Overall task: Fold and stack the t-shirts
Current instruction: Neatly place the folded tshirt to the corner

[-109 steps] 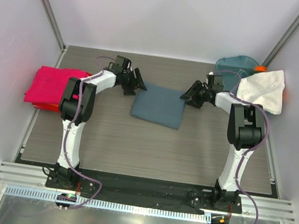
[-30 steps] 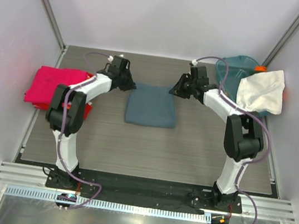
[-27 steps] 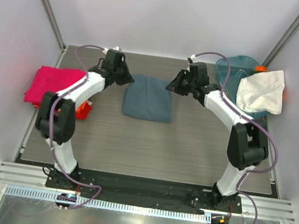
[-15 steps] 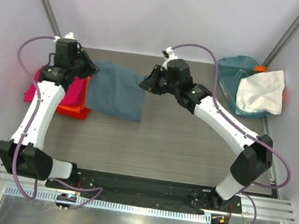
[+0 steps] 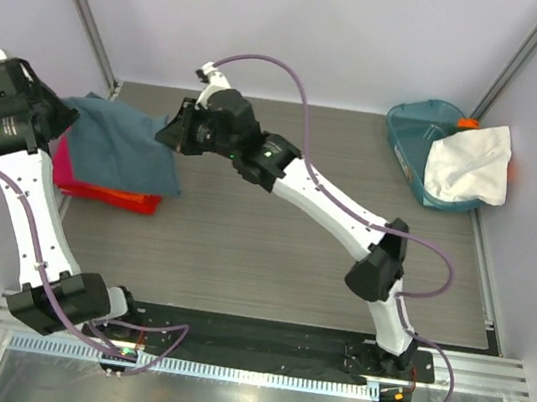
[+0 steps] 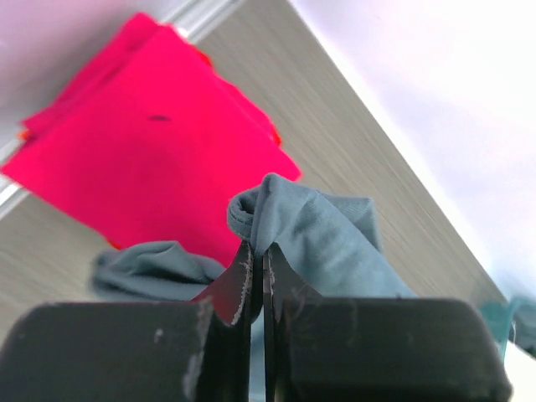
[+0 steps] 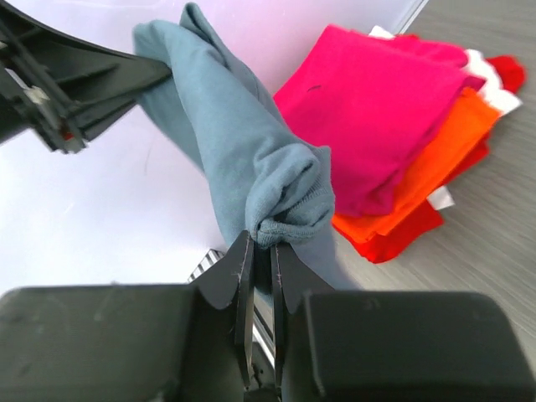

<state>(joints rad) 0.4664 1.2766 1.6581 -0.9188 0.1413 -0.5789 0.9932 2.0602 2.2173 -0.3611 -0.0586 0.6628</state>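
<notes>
A folded slate blue-grey t-shirt [image 5: 120,144] hangs in the air between both grippers, over the left side of the table. My left gripper [image 5: 62,112] is shut on its left top corner [image 6: 276,219]. My right gripper [image 5: 167,133] is shut on the right corner [image 7: 285,205]. Below it lies a stack of folded t-shirts: magenta pink [image 7: 381,109] on top, orange-red [image 7: 435,159] under it, with a white edge [image 7: 441,199] showing. In the top view the hanging shirt covers most of the stack [image 5: 112,198].
A teal tub [image 5: 430,134] stands at the back right corner with a white t-shirt [image 5: 471,166] draped over its rim. The left wall and its metal post [image 5: 79,11] are close to the left arm.
Both arms have swung left carrying the blue-grey shirt from the table's middle to above the pink and orange stack. The shirt has lifted off the table.
</notes>
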